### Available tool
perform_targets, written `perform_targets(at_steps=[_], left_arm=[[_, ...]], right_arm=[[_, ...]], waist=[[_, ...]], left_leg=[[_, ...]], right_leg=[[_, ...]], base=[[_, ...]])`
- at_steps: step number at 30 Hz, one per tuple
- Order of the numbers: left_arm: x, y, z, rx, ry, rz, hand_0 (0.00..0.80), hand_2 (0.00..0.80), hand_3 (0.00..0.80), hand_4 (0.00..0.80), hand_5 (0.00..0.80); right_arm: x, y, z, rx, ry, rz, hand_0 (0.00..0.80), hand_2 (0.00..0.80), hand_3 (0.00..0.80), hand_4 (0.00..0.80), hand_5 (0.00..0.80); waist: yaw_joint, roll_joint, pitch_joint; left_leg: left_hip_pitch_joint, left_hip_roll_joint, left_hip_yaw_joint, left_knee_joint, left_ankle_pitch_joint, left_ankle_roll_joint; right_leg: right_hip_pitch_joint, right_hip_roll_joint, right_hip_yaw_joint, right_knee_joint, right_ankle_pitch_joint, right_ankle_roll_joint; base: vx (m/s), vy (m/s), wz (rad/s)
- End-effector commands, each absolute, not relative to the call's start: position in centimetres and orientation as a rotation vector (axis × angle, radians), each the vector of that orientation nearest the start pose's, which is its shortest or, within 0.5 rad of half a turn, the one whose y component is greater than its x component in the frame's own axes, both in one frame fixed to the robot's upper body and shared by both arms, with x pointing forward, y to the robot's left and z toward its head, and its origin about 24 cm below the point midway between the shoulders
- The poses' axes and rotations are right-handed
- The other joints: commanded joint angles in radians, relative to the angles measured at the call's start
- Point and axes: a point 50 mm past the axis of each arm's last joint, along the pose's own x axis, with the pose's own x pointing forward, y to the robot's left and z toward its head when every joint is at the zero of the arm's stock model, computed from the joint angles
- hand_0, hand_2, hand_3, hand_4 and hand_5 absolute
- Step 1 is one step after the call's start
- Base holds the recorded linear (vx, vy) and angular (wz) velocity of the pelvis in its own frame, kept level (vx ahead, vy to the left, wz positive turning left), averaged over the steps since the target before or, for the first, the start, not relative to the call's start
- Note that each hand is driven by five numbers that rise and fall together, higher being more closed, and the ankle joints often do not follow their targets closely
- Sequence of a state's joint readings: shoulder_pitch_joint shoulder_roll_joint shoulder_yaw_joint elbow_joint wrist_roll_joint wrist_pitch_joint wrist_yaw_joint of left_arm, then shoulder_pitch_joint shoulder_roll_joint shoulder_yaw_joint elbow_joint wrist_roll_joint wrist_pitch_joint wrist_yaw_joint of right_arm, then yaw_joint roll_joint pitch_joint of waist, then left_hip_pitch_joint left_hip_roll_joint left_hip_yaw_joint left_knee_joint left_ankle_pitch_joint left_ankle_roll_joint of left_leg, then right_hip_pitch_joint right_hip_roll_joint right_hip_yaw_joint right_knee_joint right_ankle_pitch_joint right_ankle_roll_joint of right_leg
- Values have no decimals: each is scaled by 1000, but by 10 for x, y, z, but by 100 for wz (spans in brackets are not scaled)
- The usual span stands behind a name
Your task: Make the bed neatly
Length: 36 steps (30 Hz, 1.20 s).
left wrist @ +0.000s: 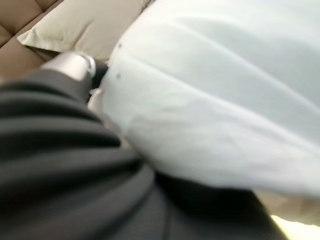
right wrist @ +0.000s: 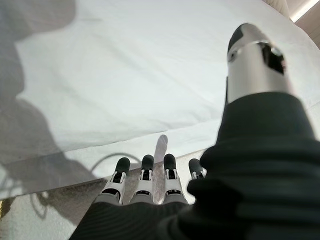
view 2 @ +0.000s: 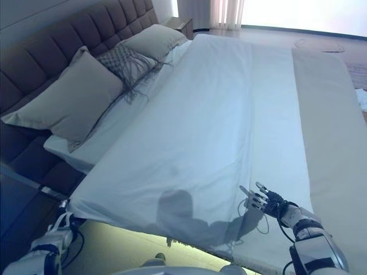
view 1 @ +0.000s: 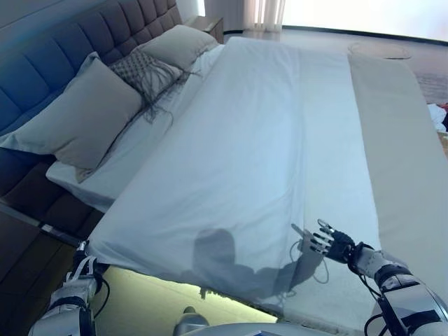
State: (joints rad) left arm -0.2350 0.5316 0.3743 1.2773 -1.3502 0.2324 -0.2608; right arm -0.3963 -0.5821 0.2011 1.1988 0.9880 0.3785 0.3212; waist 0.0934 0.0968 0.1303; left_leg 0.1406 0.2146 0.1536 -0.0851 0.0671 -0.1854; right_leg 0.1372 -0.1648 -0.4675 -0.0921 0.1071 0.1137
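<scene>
A white sheet (view 1: 259, 140) lies spread flat over most of the bed, its near edge hanging over the side. A beige cover (view 1: 406, 154) runs in a strip along the sheet's right. My right hand (view 1: 327, 241) is open at the sheet's near right part, fingers (right wrist: 145, 175) straight and pointing up and to the left across the white. It holds nothing. My left hand (view 1: 82, 266) is at the sheet's near left corner; the left wrist view shows only one silver digit (left wrist: 70, 64) against the cloth.
Three pillows lie by the dark tufted headboard (view 1: 42, 63): a large beige pillow (view 1: 77, 119), a patterned pillow (view 1: 143, 70) and a further beige pillow (view 1: 178, 43). A nightstand (view 1: 210, 24) stands beyond them. Lit floor (view 1: 154, 301) shows below the bed's near edge.
</scene>
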Motion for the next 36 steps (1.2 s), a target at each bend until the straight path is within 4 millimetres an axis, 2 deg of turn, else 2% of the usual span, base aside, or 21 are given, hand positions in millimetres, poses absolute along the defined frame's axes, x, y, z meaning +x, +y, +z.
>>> perform_targets(at_steps=[1,5,14,17,21,22,23,24,25,26,27,28,29,30,31,32,33,34,35,36], left_arm=[[119,431,-38,-975,213,982,800,800,800,800,800],[133,425,-37,-965,217,955,800,800,800,800,800],[152,427,-23,-947,163,922,800,800,800,800,800],[163,429,-13,-961,127,891,800,800,800,800,800],[173,440,7,-960,82,893,800,800,800,800,800],[174,442,13,-956,63,899,800,800,800,800,800],[176,444,17,-952,43,895,800,800,800,800,800],[180,444,21,-948,25,891,800,800,800,800,800],[186,444,26,-944,2,885,800,800,800,800,800],[190,442,27,-940,-8,874,800,800,800,800,800],[193,439,25,-940,-15,863,800,800,800,800,800],[200,434,26,-951,-38,855,800,800,800,800,800],[207,432,30,-957,-58,840,800,800,800,800,800],[217,426,32,-960,-66,811,800,800,800,800,800],[222,422,31,-958,-60,794,800,800,800,800,800],[226,418,30,-943,-50,783,800,800,800,800,800],[230,415,30,-940,-49,775,800,800,800,800,800],[233,412,29,-946,-57,780,800,800,800,800,800],[230,414,28,-948,-70,804,800,800,800,800,800],[226,417,27,-947,-80,829,800,800,800,800,800]], right_arm=[[229,-313,-63,585,880,-234,0,0,0,0,0],[224,-317,-64,582,891,-245,0,0,0,0,0],[213,-326,-66,593,897,-288,0,0,0,0,0],[210,-334,-65,605,864,-341,0,0,0,0,0],[213,-331,-66,614,830,-356,0,0,0,0,0],[216,-328,-66,621,823,-347,0,0,0,0,0],[219,-326,-65,627,820,-340,0,0,0,0,0],[220,-324,-64,629,819,-328,0,0,0,0,0],[220,-323,-65,626,824,-308,0,0,0,0,0],[218,-323,-65,623,829,-298,0,0,0,0,0],[215,-325,-66,621,833,-292,0,0,0,0,0],[216,-323,-66,605,844,-267,0,0,0,0,0],[223,-320,-64,602,844,-258,0,0,0,0,0],[231,-317,-61,597,839,-263,0,0,0,0,0],[230,-319,-61,592,836,-271,0,0,0,0,0],[227,-322,-61,590,841,-289,0,0,0,0,0],[226,-326,-60,594,836,-302,0,0,0,0,0],[225,-329,-59,594,834,-314,0,0,0,0,0],[223,-332,-58,584,845,-313,0,0,0,0,0],[221,-334,-57,574,857,-311,0,0,0,0,0]], waist=[[95,-50,12],[91,-50,13],[82,-59,14],[78,-64,27],[78,-73,36],[80,-71,44],[76,-65,48],[63,-61,48],[42,-56,47],[24,-56,47],[14,-60,48],[26,-65,51],[42,-61,58],[50,-64,80],[50,-61,89],[40,-68,96],[29,-76,108],[19,-87,124],[21,-94,130],[23,-93,135]], left_leg=[[-40,-9,-16,6,2,2],[-34,-11,-15,6,-3,6],[-13,-19,6,18,-18,16],[-34,-52,8,84,-62,38],[-33,-126,19,71,-89,73],[-17,-138,31,53,-90,86],[-17,-150,30,36,-79,103],[-22,-163,21,24,-68,120],[-35,-178,1,14,-55,138],[-49,-192,-24,10,-42,139],[-61,-207,-41,8,-29,137],[-85,-222,-36,6,-11,125],[-114,-215,-23,2,13,108],[-162,-214,-10,4,43,78],[-190,-191,47,6,67,64],[-195,-166,126,15,73,46],[-192,-146,163,59,61,42],[-200,-119,157,135,28,46],[-204,-109,92,191,1,47],[-215,-100,66,227,-4,59]], right_leg=[[70,-107,-29,21,-67,81],[71,-110,-22,20,-65,83],[76,-121,-7,18,-60,90],[71,-156,12,16,-32,112],[23,-230,17,19,86,138],[3,-226,14,104,76,135],[-20,-201,32,205,41,124],[-53,-153,71,308,-3,108],[-90,-74,125,407,-57,89],[-115,9,167,436,-93,71],[-126,55,176,415,-98,55],[-104,56,129,343,-108,37],[-68,51,100,292,-137,21],[-27,102,123,214,-180,-11],[-8,112,104,191,-186,-23],[21,104,78,180,-211,-25],[26,94,65,176,-214,-34],[18,75,55,177,-206,-47],[6,57,64,182,-202,-52],[-11,41,52,192,-187,-58]], base=[[-10,48,5],[1,63,7],[-3,91,2],[-47,126,0],[-95,121,-1],[-176,200,-7],[-200,225,-6],[-218,211,-1],[-194,150,8],[-179,94,13],[-189,33,27],[-225,-26,33],[-263,-89,35],[-248,-83,25],[-197,-32,27],[-164,25,39],[-207,80,49],[-255,145,45],[-313,241,22],[-203,281,-14]])
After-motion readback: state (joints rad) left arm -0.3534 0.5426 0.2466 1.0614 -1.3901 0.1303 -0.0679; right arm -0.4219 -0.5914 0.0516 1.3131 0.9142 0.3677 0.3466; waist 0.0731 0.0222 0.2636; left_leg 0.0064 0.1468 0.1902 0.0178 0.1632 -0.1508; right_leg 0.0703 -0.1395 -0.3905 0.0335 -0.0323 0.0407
